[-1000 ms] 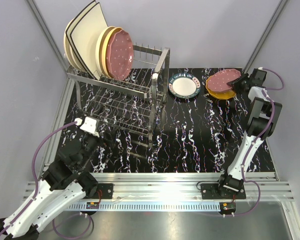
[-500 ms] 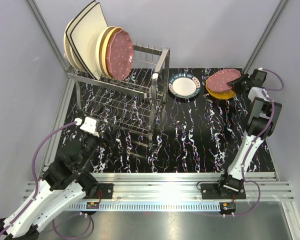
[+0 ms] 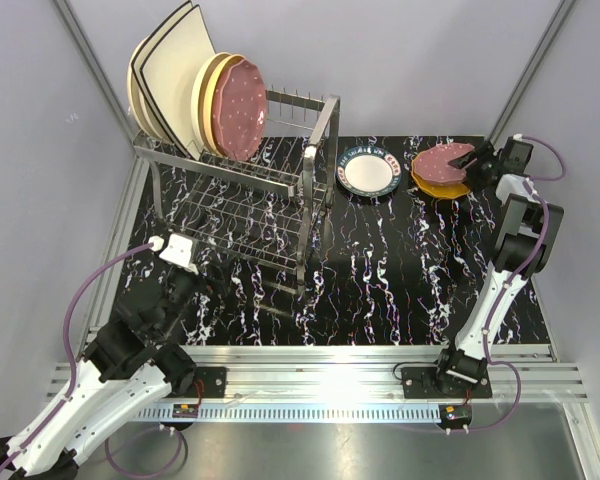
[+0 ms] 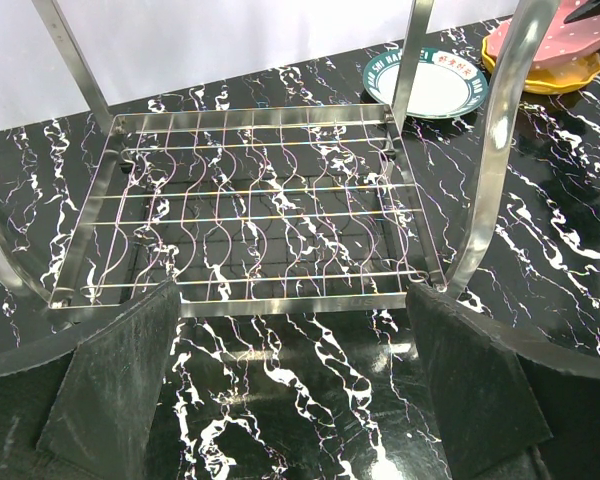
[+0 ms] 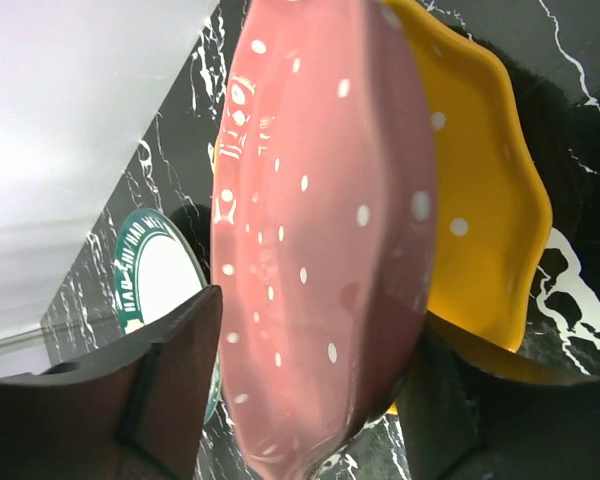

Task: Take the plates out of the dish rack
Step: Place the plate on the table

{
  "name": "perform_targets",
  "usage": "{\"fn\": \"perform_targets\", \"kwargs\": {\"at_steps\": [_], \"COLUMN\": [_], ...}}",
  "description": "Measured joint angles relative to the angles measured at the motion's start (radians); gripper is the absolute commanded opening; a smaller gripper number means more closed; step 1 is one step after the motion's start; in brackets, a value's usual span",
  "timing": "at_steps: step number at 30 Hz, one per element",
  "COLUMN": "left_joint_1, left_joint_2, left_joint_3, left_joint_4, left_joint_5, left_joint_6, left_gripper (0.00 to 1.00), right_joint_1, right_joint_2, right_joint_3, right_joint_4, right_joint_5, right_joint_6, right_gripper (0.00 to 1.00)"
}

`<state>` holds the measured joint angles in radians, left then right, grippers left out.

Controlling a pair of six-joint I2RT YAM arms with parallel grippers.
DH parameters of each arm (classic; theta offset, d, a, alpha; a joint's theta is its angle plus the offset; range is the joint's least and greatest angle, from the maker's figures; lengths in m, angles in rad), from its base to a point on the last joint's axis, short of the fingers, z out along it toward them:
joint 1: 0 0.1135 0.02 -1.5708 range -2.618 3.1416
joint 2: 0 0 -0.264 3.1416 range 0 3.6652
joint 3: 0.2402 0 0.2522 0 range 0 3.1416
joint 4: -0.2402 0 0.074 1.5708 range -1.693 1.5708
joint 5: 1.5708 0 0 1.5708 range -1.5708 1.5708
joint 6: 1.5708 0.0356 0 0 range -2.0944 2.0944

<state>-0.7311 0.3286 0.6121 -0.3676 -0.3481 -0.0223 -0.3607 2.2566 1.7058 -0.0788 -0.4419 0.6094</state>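
Observation:
The silver wire dish rack [image 3: 240, 215] stands at the back left. Its top tier holds cream square plates [image 3: 170, 75], a cream round plate [image 3: 208, 95] and a maroon dotted plate [image 3: 240, 110], all upright. My right gripper [image 3: 470, 158] is letting go of the rim of another maroon dotted plate [image 5: 320, 230], which lies nearly flat on the orange plate [image 5: 480, 200] at the back right. My left gripper [image 4: 300, 390] is open and empty, well above the table in front of the rack's lower tier [image 4: 250, 210].
A white plate with a dark patterned rim [image 3: 368, 171] lies flat on the black marbled table [image 3: 400, 280], between the rack and the orange plate. Grey walls close in the back and both sides.
My right gripper has begun to let go of the maroon plate, nearly flat on the orange plate. The left arm has not moved.

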Motion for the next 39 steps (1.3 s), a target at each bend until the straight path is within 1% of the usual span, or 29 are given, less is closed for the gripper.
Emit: {"fn": "perform_targets", "kwargs": {"at_steps": [5, 9, 25, 39], "left_joint_1": [0.0, 0.0, 0.0, 0.0], "left_joint_2": [0.0, 0.0, -0.004, -0.016], "left_joint_3": [0.0, 0.0, 0.0, 0.0], "left_joint_4": [0.0, 0.0, 0.0, 0.0], "left_joint_5": [0.0, 0.0, 0.0, 0.0], "left_joint_6": [0.0, 0.0, 0.0, 0.0], "left_gripper": [0.99, 0.99, 0.99, 0.99], "right_joint_1": [0.0, 0.0, 0.001, 0.001], "right_joint_2": [0.0, 0.0, 0.0, 0.0], "right_joint_3": [-0.002, -0.002, 0.008, 0.041], "right_joint_4": [-0.016, -0.045, -0.13, -0.189], "right_joint_5": [-0.005, -0.006, -0.002, 0.039], "right_joint_6": [-0.029, -0.061, -0.201, -0.291], "right_gripper": [0.82, 0.86, 0.92, 0.94]}}
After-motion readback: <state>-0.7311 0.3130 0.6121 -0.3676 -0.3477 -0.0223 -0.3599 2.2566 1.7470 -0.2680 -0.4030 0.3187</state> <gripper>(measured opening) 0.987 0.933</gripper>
